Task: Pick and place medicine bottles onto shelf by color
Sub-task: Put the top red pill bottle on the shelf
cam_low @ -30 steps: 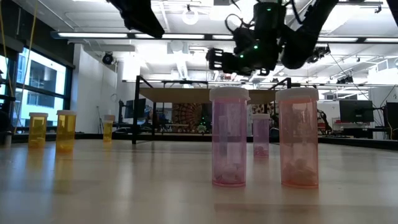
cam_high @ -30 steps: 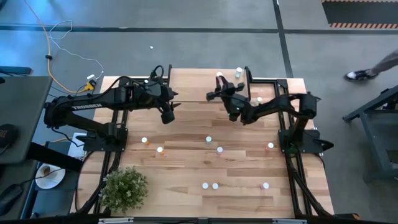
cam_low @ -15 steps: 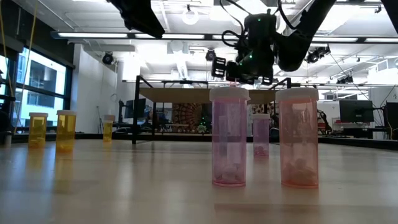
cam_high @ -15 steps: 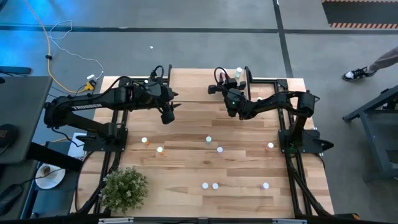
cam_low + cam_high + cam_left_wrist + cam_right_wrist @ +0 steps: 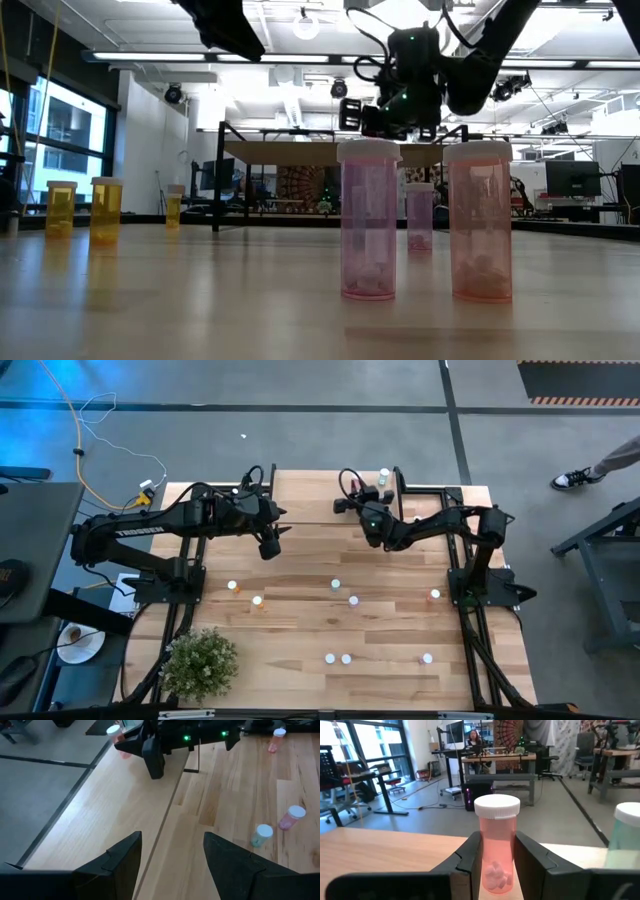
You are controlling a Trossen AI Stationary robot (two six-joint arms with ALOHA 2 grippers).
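Seen from above, a wooden desk (image 5: 300, 620) carries a low shelf (image 5: 310, 500) along its far edge. The right gripper (image 5: 495, 865) hangs over the shelf near its far right corner, its jaws clenched on a pink medicine bottle (image 5: 496, 852) with a white cap. A pale green bottle (image 5: 627, 840) stands just beside it on the shelf. The left gripper (image 5: 170, 865) hovers over the shelf's left half with its jaws released and empty.

The main risk, as I judge it, is the nearby green bottle: a sideways drift while lowering could knock it over, or land the pink one in the wrong colour group. Letting go while tilted could topple it near the shelf edge.

More capped bottles (image 5: 335, 585) stand scattered across the middle and near side of the desk, including yellow ones (image 5: 105, 208). A potted plant (image 5: 198, 663) sits at the near left corner, clear of both arms.
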